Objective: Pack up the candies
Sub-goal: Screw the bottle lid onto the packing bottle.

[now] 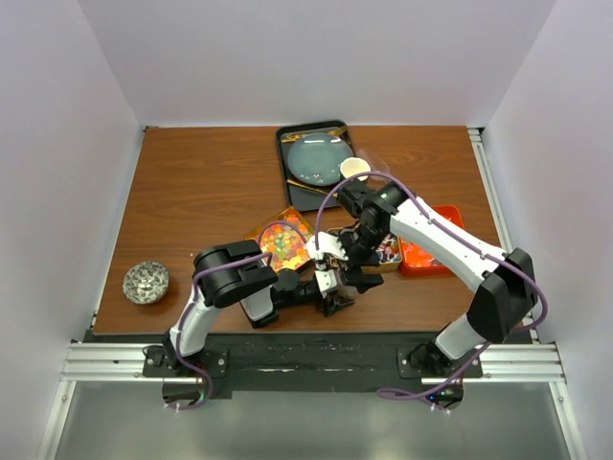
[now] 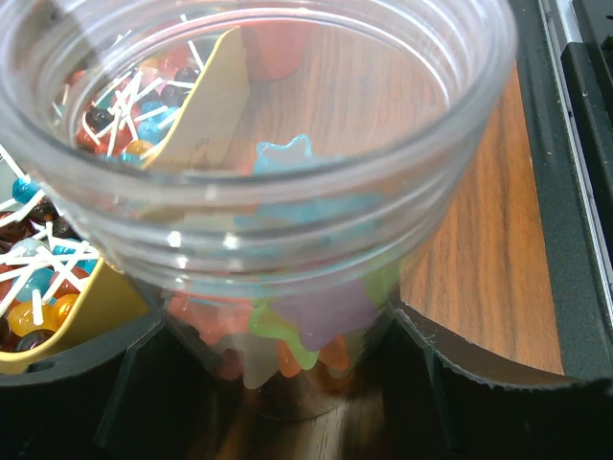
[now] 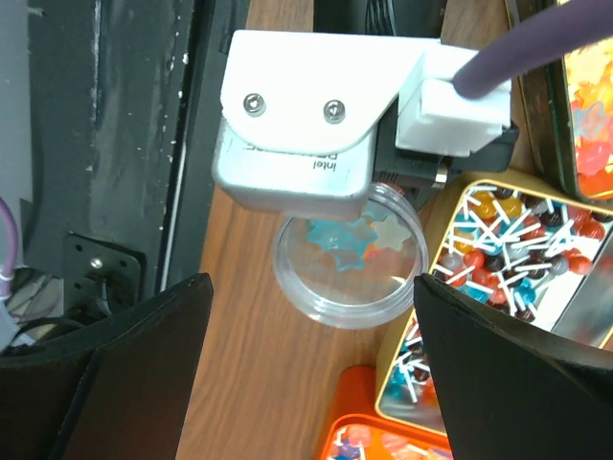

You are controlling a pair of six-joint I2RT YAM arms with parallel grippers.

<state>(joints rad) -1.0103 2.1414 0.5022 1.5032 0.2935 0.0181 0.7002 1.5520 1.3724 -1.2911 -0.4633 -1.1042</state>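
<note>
My left gripper (image 1: 333, 287) is shut on a clear plastic jar (image 2: 287, 220) that stands on the table near the front edge. Star-shaped jelly candies (image 2: 316, 316) in blue, purple, green and orange lie in its bottom. My right gripper (image 1: 356, 259) hangs open and empty just above it. In the right wrist view its fingers (image 3: 311, 287) straddle the jar (image 3: 350, 287), with the star candies (image 3: 369, 240) seen from above. A yellow tin (image 2: 211, 105) of round lollipops (image 3: 508, 249) touches the jar's side.
An orange tin (image 3: 359, 402) of more candies sits by the yellow tin. It also shows in the top view (image 1: 431, 251). An orange tray of coloured sweets (image 1: 283, 244) lies left of the grippers. A black tray with a round bluish lid (image 1: 314, 163) is at the back, and a grey bowl (image 1: 146, 282) at far left.
</note>
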